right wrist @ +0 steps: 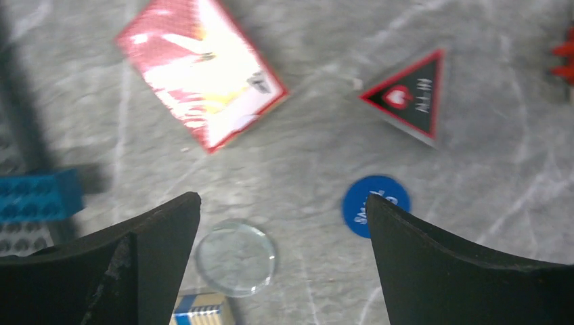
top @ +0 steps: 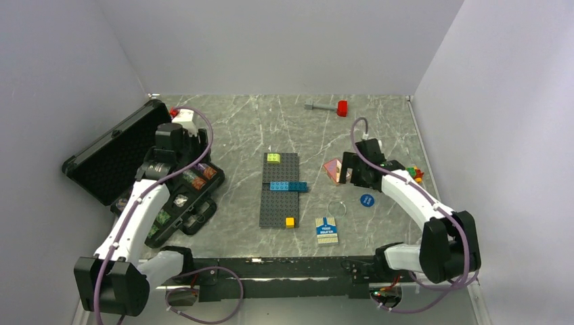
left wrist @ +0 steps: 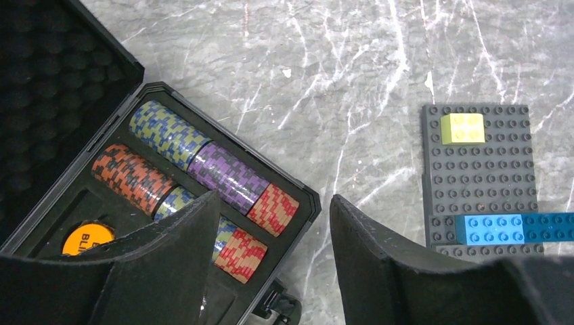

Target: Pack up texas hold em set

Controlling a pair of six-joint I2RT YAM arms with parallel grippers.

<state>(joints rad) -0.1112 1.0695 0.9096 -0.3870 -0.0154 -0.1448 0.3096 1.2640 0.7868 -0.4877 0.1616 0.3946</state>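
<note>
- Texas hold em set's black case (top: 108, 159), seen from above, lies open at the table's left. The blue-white card pack (top: 327, 230), pink card pack (top: 332, 169) and blue button (top: 366, 200) lie loose on the right, well apart from it
- Left wrist: chips (left wrist: 203, 162) fill their slots and the orange button (left wrist: 84, 238) is in. The left gripper (left wrist: 271, 203) hangs partly open and empty over the case's edge
- Right wrist: the right gripper (right wrist: 284, 203) is spread wide, holding nothing, above the blue button and near the red-triangle button (right wrist: 408, 95). Both packs and these two buttons look left to pack, then the lid to close
</note>
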